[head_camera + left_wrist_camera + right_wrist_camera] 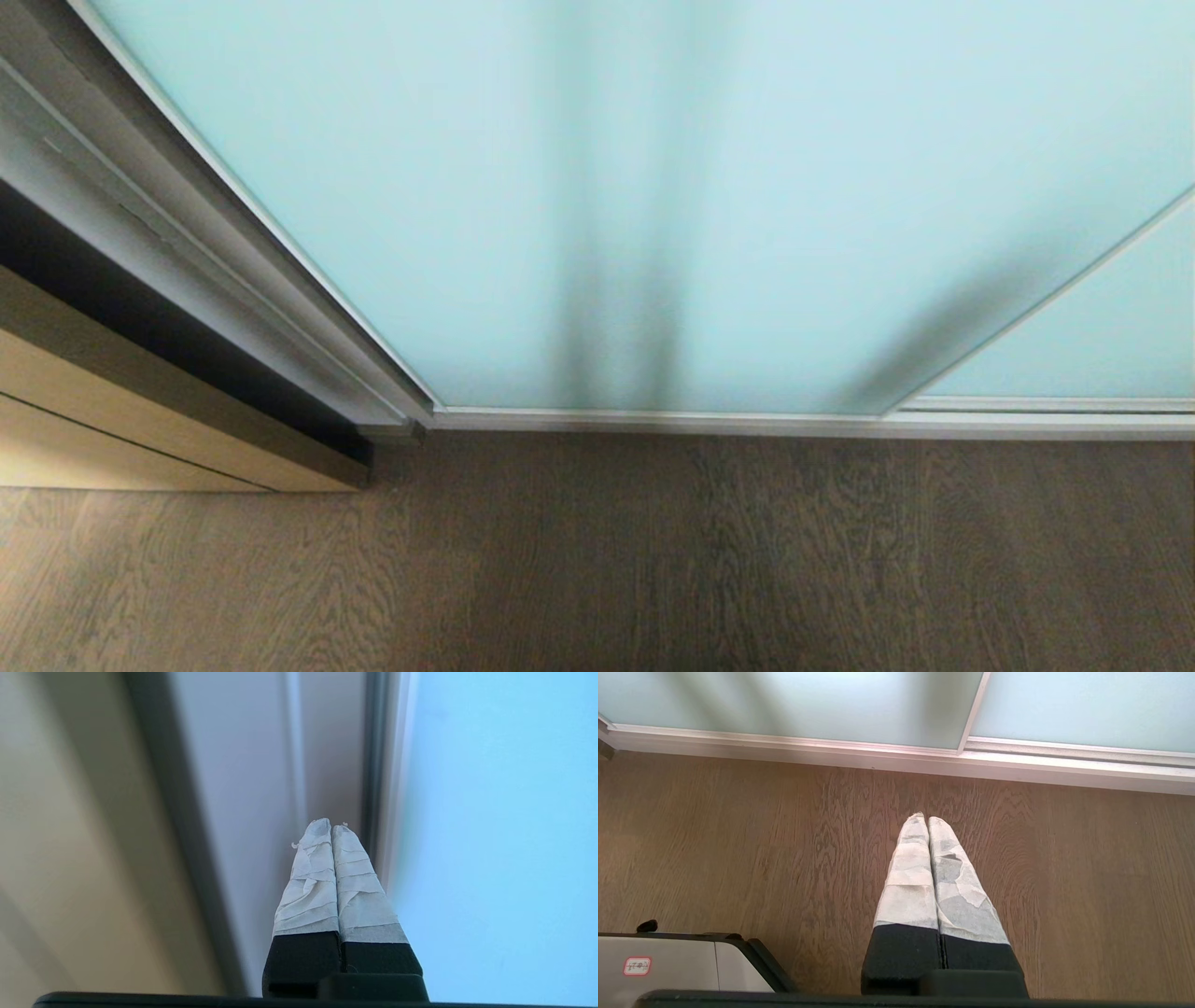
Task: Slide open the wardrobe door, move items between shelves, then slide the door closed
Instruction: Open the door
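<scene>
In front of the robot, the sliding wardrobe door fills most of the head view: a frosted pale blue-green glass panel with a thin silver frame, standing fully across the opening and meeting the bottom track where it joins the floor. Soft dark shadows run down the glass. At the far right a second glass panel sits behind the first one's slanting frame edge. To the left of the door stands the grey wardrobe side frame, and beyond it a tan wooden panel reaches down to the brown wood-grain floor. Neither arm shows in the head view, and nothing of the shelves or the folded items can be seen through the frosted glass.

In the left wrist view, the left gripper is raised in front of the wardrobe, its two tape-wrapped fingers pressed together with nothing between them. Its tips point at the grey side frame, just beside the silver edge of the sliding door's glass; whether they touch the frame cannot be told.

In the right wrist view, the right gripper hangs above the floor, pointing about level toward the bottom track. Its taped fingers are likewise pressed together and hold nothing. A grey part of the robot's base shows at one corner of that view.
</scene>
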### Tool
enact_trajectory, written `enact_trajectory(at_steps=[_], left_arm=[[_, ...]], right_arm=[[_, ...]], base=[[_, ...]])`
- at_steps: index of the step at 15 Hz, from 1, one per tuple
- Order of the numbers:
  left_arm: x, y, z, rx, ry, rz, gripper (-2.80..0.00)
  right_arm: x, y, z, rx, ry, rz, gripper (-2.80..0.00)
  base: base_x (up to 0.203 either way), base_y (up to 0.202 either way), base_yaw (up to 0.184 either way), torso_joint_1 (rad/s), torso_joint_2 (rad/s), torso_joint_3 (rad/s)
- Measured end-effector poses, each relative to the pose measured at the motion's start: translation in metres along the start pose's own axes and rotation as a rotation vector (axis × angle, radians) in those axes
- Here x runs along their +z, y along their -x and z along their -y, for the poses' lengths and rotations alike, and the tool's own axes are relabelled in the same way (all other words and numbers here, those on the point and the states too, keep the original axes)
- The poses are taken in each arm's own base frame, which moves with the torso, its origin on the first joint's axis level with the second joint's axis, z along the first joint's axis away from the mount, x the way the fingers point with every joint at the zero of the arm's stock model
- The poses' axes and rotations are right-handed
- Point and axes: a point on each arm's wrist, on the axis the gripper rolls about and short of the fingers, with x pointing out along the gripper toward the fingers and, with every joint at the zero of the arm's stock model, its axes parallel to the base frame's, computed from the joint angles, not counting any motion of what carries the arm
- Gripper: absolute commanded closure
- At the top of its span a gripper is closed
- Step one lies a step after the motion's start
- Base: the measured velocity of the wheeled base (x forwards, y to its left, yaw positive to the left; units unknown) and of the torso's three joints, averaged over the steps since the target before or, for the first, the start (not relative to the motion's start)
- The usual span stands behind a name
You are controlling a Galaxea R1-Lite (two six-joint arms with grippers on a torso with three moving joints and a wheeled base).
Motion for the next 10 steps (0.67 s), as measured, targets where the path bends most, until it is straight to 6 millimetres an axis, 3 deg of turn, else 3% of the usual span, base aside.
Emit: enact_trajectory(at_steps=[6,10], left_arm=[[-0.020,-0.050,0.015,-0.021,0.020,0.067,0.00],[-0.041,-0.067,0.021,-0.025,0.013,0.022,0.00]], right_arm=[[0.000,0.000,0.000,0.000,0.000,0.000,0.00],[0.000,0.000,0.000,0.000,0.000,-0.001,0.00]], base=[[0.000,0.000,0.000,0.000,0.00,0.000],[0.000,0.000,0.000,0.000,0.00,0.000]])
